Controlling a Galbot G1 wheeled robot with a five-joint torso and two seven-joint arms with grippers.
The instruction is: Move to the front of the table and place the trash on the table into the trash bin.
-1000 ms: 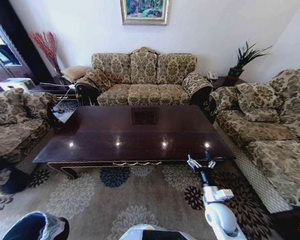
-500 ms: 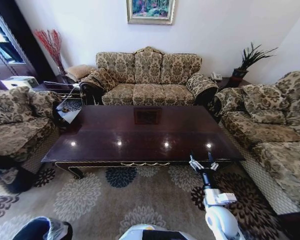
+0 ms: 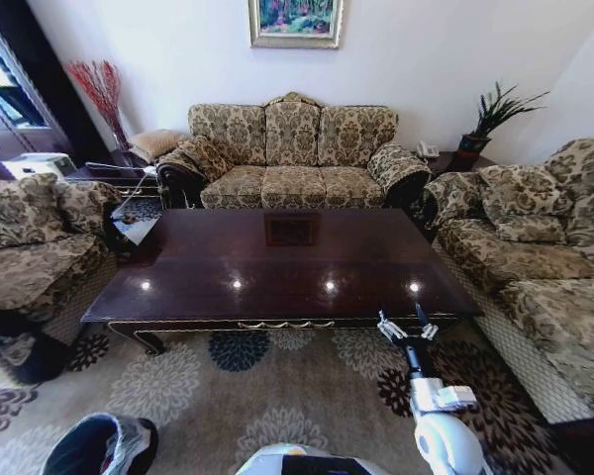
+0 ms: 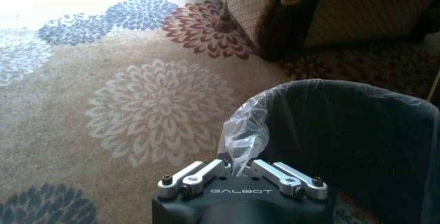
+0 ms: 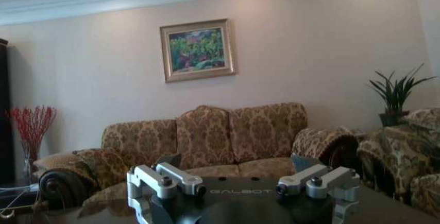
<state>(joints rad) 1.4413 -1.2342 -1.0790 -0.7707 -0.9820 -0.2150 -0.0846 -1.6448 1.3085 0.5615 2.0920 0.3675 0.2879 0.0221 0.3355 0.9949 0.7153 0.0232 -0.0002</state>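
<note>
**ITEM: COFFEE TABLE, APPROACH NEARLY SQUARE; BIN CARRIED ALONGSIDE**

Table [image 3: 277,252]: dark glossy top, gold-trimmed edge, lying at 12 o'clock from the robot and near. The top shows lamp reflections and no litter that I can make out.

Trash bin [image 3: 104,445]: at 7 o'clock, low beside the robot's base, black inside with a whitish liner folded over the rim. It is well apart from the table, over the flowered rug [image 3: 228,396].

Change noted: against the pictures of a second ago, the whole head view has slid a little. That is the camera travelling with the robot, not the furniture moving. The bin now shows more fully at the lower corner. Judgement: the drive to the table's front is about done, with the bin brought along.

Left gripper [image 4: 240,170]: jaws drawn close together, apparently pinching the liner fold at the bin's rim.

Right gripper [image 3: 406,325]: at 5 o'clock off the table's near edge, raised just above it. Jaws wide apart, holding and touching nothing.

Surround: sofa [image 3: 292,148] at 12 o'clock beyond the table.
</note>
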